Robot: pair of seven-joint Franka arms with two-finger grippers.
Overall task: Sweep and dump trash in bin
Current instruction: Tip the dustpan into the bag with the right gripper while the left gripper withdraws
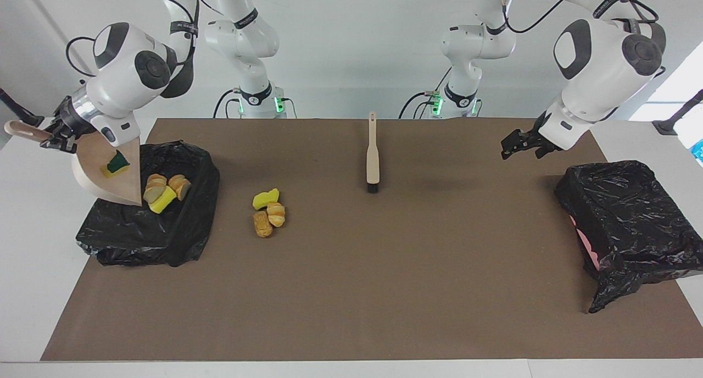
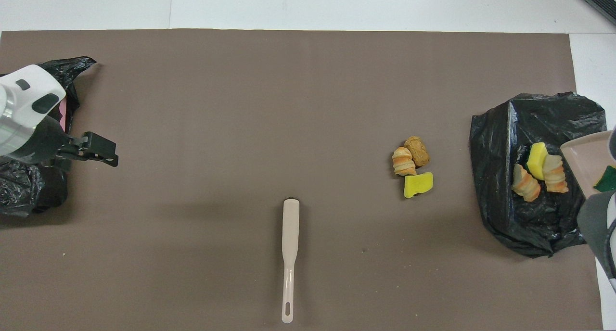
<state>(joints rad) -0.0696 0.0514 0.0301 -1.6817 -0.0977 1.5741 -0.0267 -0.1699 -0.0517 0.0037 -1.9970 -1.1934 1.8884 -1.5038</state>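
The right tool [image 1: 55,139] was pinched tight on the handle of the beige dustpan [image 1: 107,177], which it held steeply tilted over the black-lined bin [image 1: 165,224] at the right arm's end of the table [image 1: 384,290]. One green-and-yellow sponge [image 1: 116,164] clung to the pan's face. Three pieces of trash [image 2: 538,172] lay inside the bin just below the pan's lip: two bread-like pieces and a yellow sponge chunk. Three more scraps [image 1: 267,206] sat together on the brown mat, beside that bin toward the middle of the table. The brush [image 1: 373,154] lay flat near the robots. The left tool [image 1: 519,143] hung spread and empty in the air near a second black-lined bin [image 1: 631,218], touching nothing.
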